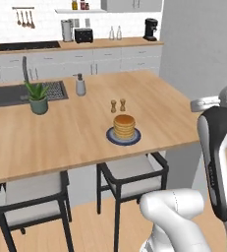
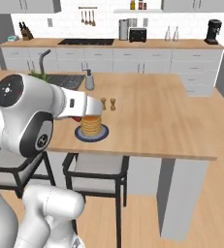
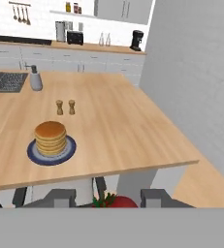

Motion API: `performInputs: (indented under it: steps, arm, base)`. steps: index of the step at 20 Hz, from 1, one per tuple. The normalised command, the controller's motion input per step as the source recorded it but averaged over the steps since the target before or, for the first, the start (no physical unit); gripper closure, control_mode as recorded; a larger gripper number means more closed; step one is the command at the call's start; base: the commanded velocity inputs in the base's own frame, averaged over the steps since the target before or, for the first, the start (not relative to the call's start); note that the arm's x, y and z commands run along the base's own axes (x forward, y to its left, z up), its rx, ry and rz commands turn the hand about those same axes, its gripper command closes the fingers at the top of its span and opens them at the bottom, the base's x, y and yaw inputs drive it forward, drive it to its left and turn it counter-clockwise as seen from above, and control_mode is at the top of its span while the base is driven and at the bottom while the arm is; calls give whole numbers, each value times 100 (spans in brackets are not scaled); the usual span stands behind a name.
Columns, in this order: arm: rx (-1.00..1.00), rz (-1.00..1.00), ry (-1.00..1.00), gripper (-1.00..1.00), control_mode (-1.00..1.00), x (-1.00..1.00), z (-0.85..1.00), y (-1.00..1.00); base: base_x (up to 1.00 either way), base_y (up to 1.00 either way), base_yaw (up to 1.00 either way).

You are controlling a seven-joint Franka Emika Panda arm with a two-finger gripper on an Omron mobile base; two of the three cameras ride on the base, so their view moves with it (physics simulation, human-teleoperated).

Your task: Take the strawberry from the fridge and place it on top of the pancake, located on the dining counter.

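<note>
Strawberry (image 3: 119,201) clamped between the jaws of the gripper (image 3: 108,198), off the near edge of the dining counter (image 3: 133,131). Pancake (image 3: 50,137) stack sits on its plate (image 3: 36,156) near that edge; open wood lies to its right.

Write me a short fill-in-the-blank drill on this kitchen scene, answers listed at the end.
1. The claw is shut on the ____.
2. The pancake stack sits on a round dark ____.
3. The two small brown shakers stand behind the pancake on the dining ____.
4. The potted plant stands beside the ____.

Missing words: strawberry; plate; counter; sink
</note>
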Motion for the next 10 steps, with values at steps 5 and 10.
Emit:
performInputs:
  steps: [5, 10]
  arm:
    - [0, 0, 0, 100, 100, 0, 0, 0]
    - [0, 0, 0, 100, 100, 0, 0, 0]
  base:
    - [6, -32, 14]
    - [9, -39, 12]
